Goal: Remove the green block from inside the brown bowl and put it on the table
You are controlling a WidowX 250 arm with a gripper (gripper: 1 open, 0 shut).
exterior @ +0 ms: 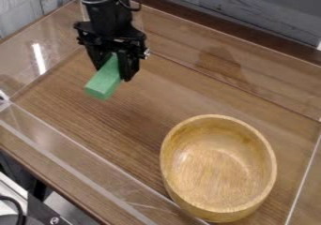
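Note:
My black gripper [115, 67] hangs over the left part of the table [189, 88], shut on the upper end of the green block [103, 82]. The block slants down to the left, its lower end close to the tabletop; whether it touches the wood I cannot tell. The brown bowl [220, 166] sits at the front right, well away from the gripper, and its inside holds nothing.
Low clear acrylic walls [75, 163] edge the table along the front and left. A grey plank wall [251, 8] runs behind the table. Dark cables [15, 210] lie at the bottom left, outside the walls.

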